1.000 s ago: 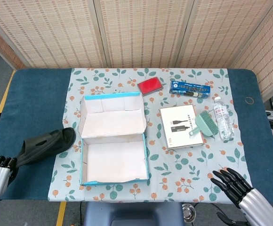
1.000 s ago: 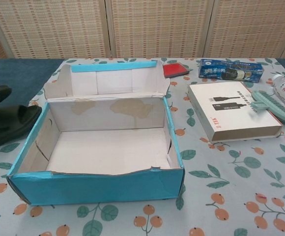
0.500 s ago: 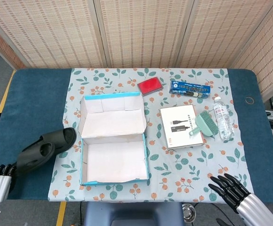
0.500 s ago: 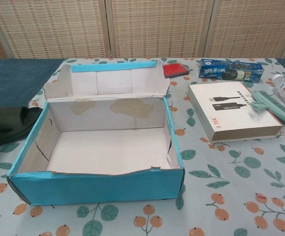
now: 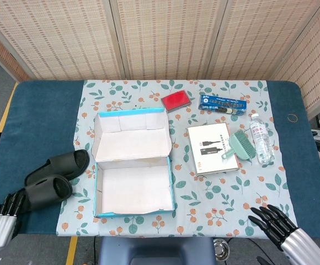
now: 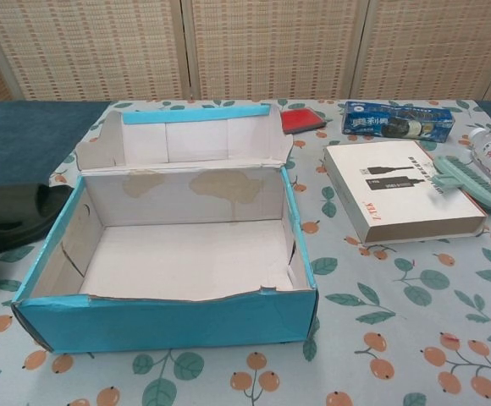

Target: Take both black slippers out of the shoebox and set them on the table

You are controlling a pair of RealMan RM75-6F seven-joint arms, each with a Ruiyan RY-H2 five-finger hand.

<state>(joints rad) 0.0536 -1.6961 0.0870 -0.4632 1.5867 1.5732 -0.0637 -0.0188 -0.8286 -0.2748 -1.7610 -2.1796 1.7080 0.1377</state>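
The blue shoebox [image 5: 172,185] stands open in the middle of the table, and its white inside is empty in both views [image 6: 169,317]. Two black slippers lie on the dark blue table to its left. The far slipper [image 5: 67,162] is beside the box wall. The near slipper [image 5: 48,190] lies just in front of it. My left hand [image 5: 8,205] is at the table's front left corner with its fingers spread next to the near slipper's end; I cannot tell whether they touch. My right hand [image 5: 273,221] hovers empty at the front right edge.
A white box [image 5: 212,149] with a green brush [image 5: 239,144] on it lies right of the shoebox, and a water bottle [image 5: 262,144] beside that. A red pad [image 5: 176,100] and a blue biscuit pack [image 5: 222,104] sit at the back.
The slippers, lifted at a tilt by my left hand a second ago, now lie flat and apart on the table. My left hand has drawn back and its fingers have spread. My right hand moved slightly.
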